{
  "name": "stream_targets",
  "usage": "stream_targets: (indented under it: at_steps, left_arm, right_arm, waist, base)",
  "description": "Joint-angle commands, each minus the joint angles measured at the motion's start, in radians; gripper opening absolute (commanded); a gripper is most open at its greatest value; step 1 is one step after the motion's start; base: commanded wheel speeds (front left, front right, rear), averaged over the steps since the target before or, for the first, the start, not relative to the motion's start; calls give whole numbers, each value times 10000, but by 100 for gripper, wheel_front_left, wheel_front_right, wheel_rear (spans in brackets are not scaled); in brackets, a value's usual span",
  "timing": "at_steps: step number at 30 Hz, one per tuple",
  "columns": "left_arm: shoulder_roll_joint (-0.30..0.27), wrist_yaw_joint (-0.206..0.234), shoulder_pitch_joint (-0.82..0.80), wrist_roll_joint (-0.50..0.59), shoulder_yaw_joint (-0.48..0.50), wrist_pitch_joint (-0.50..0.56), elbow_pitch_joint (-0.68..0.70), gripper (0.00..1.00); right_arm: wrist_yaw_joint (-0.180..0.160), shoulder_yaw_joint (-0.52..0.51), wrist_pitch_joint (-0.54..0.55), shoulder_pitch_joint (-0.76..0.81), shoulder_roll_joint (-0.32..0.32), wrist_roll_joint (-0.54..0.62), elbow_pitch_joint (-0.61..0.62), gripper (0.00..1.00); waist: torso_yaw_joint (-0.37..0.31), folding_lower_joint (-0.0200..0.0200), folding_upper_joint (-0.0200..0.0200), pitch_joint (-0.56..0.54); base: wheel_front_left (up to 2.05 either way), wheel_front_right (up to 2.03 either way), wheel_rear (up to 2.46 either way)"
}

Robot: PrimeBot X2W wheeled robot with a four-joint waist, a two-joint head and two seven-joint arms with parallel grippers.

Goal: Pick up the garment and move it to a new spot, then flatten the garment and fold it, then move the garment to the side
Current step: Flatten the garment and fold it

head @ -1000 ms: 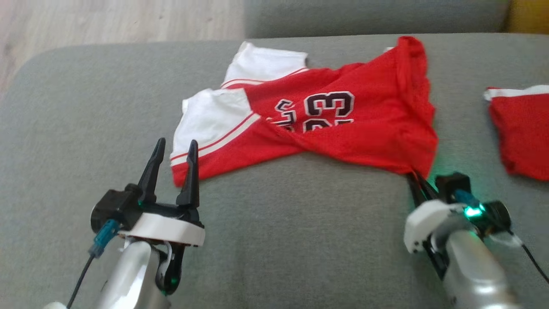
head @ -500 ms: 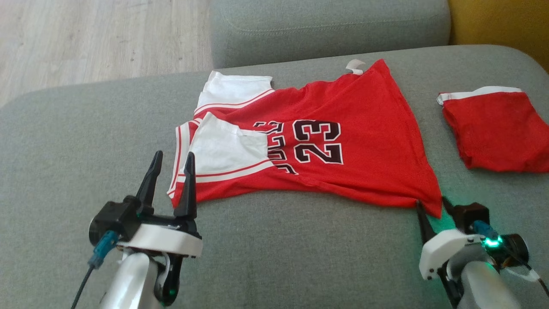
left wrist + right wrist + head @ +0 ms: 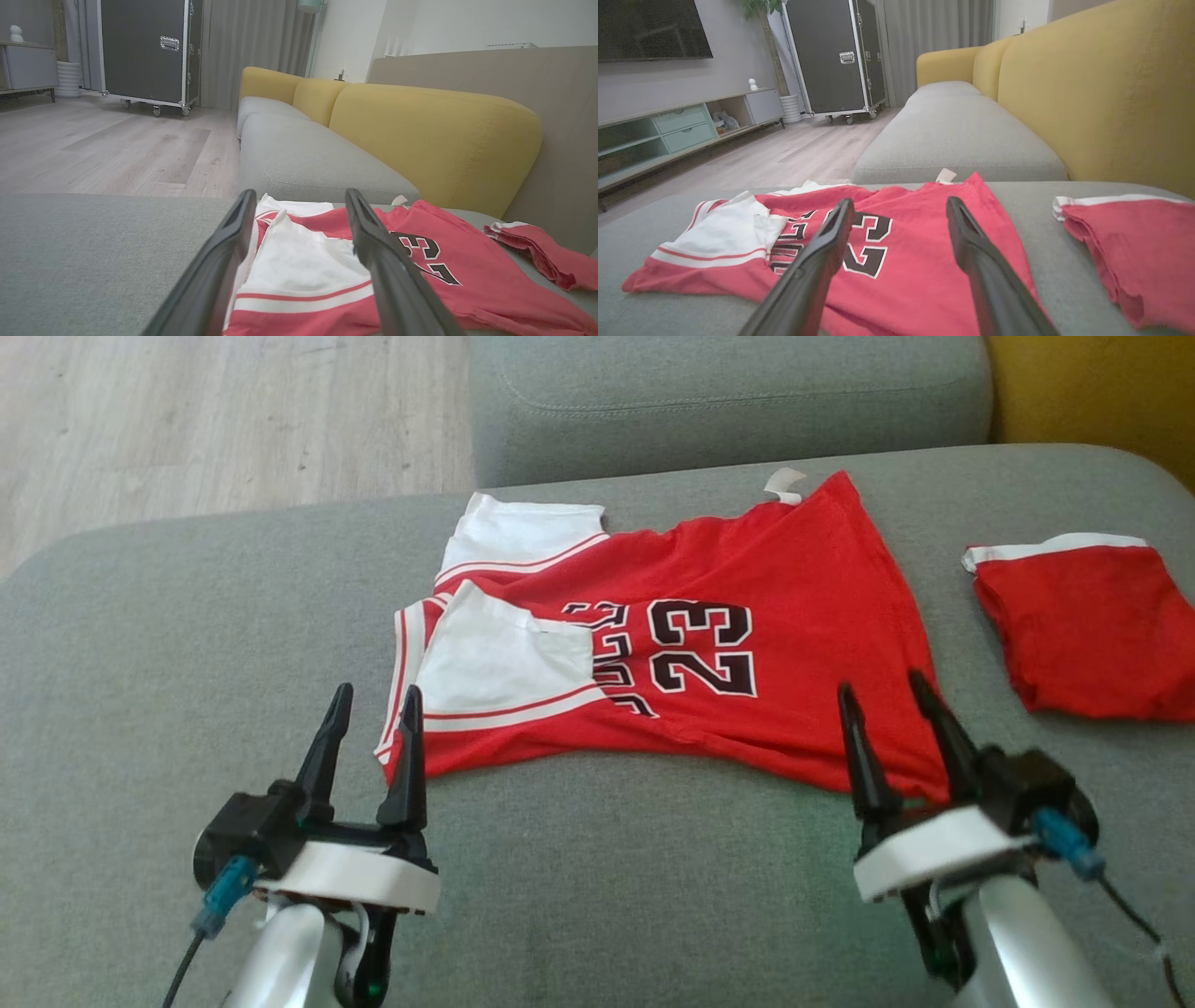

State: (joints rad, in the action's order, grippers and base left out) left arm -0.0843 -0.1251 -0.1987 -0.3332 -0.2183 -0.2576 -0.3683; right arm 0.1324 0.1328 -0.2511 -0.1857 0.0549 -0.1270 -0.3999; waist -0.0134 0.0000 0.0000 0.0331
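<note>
The left claw (image 3: pixel 378 691) and right claw (image 3: pixel 879 681) are built alike. Each has two long black fingers (image 3: pixel 322 756) that taper to points and are seated in a black housing (image 3: pixel 247 817). A white collar (image 3: pixel 359 877) rings the wrist beneath the housing, above a rounded silver forearm (image 3: pixel 280 961). A teal-blue connector (image 3: pixel 224 887) plugs into the side of the housing and feeds a thin black cable (image 3: pixel 177 952). A green indicator (image 3: pixel 373 980) glows under the left wrist.
</note>
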Motion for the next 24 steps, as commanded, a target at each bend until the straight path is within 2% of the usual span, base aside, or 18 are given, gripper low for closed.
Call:
stream_targets:
  at_steps: [1, 15, 20, 24]
  left_arm:
    - [-63, -55, -264, 110, 357, -42, 390, 100]
    - [-12, -55, -419, 72, 243, -42, 382, 100]
    - [56, -55, -506, 71, 246, -42, 340, 100]
    - [103, -55, -577, 96, 268, -42, 309, 100]
  right_arm:
    - [-17, 252, -104, -4, -43, -75, 407, 100]
    - [-17, 227, -106, 50, -46, -18, 812, 100]
    - [-17, 849, -106, -495, 36, 36, 425, 100]
    - [-17, 1464, -106, -1230, 182, -79, -441, 100]
  waist:
    - [61, 0, 0, 16]
    - [633, 0, 0, 287]
    - [1272, 0, 0, 471]
    - [1870, 0, 0, 657]
  base:
    - [0, 0, 0]
    - [0, 0, 0]
    - [0, 0, 0]
    - [0, 0, 0]
